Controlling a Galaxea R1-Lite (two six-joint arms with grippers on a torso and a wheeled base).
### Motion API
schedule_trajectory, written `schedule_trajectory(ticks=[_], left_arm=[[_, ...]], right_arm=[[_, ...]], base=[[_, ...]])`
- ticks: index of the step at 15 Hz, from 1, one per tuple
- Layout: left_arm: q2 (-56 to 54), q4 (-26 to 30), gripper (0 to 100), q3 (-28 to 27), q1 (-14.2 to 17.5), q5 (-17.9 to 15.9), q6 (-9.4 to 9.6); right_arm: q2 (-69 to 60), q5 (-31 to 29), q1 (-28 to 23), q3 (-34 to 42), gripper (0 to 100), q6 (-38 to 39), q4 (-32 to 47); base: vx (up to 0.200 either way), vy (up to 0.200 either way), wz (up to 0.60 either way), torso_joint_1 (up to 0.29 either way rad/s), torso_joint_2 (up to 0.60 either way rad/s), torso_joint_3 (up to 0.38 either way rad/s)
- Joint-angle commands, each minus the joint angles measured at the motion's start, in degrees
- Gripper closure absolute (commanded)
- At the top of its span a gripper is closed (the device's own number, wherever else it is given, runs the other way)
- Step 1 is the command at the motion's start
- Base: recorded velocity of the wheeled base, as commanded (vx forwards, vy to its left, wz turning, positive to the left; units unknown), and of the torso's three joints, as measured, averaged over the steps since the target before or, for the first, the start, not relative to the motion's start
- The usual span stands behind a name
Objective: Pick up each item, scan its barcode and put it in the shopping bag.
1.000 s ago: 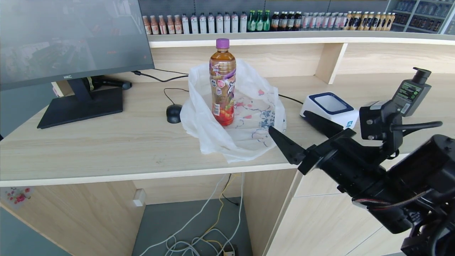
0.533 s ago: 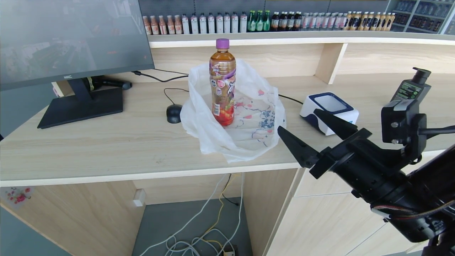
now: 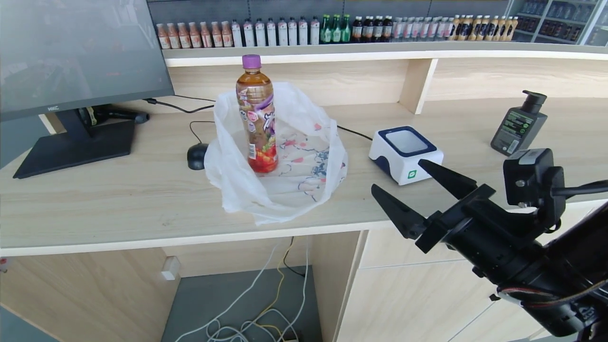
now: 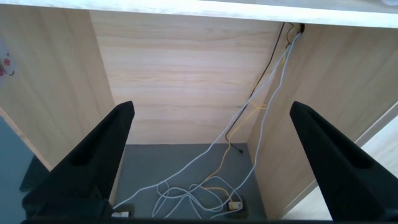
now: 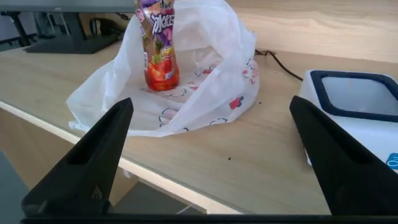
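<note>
Head view: bottle (image 3: 257,118) beyond right jaws

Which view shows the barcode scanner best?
Head view: whole barcode scanner, window up, beside the shopping bag. Right wrist view crops it at the edge; left wrist view faces cables under the counter.

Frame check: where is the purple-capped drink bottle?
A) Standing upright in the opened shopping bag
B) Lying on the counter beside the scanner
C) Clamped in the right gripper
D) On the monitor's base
A: the bottle stands upright with the shopping bag spread around its base, while the right gripper is open, empty and well apart from it.
</note>
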Motion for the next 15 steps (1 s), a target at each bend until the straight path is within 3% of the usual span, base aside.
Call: schedule_trajectory(ticks=[1, 15], left_arm=[[-0.02, -0.04, 0, 0.0, 0.0, 0.0, -0.01], [-0.02, -0.04, 0, 0.0, 0.0, 0.0, -0.01]], right_arm=[[0.46, 0.01, 0.07, -0.37, 0, -0.06, -0.03], [0.28, 0.01, -0.11, -3.62, 0, -0.32, -0.03]], base=[[0.0, -0.2, 0.0, 0.012, 0.0, 0.007], [0.0, -0.2, 0.0, 0.003, 0.0, 0.001]])
